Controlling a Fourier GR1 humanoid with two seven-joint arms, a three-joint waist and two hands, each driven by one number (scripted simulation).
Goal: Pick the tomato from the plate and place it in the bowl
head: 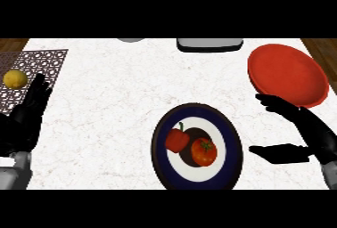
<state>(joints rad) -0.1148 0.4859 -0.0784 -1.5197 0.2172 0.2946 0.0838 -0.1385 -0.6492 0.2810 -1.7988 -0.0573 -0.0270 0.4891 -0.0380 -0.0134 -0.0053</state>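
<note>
Closest to you is the plate [227, 133], dark blue rim with a white ring around a dark brown centre, sitting on the pale marbled worktop [118, 102]; I'll use it as the landmark for everything. The tomato [204, 151] lies partly on the plate's dark brown middle and partly on the white ring, toward the near side, stem end facing up. Touching it on the left and slightly farther back is a red bell pepper [176, 139].

Your right hand [309, 138] is off to the right of the plate, over the worktop. Its fingers [280, 104] are spread apart and pretty much straight, pointing up and left, while the thumb [276, 153] sticks out low toward the plate's rim. Nothing is in it. The tomato sits well left of those fingers, with the plate's rim and a strip of bare worktop in between, so there's no contact at all.

Your left hand [23, 120] is way over to the left of the plate, at the edge of the view, fingers straight and pointing away from you, just resting there.

Farther back, beyond the left hand, a yellow lemon [15, 79] sits on a patterned placemat [39, 64]. Beyond the right hand, up and right of the plate, is the red bowl [286, 73]; the fingers end just at its near rim. At the far edge of the worktop, behind the plate, you get a grey and black object [209, 43], only partly in view.
</note>
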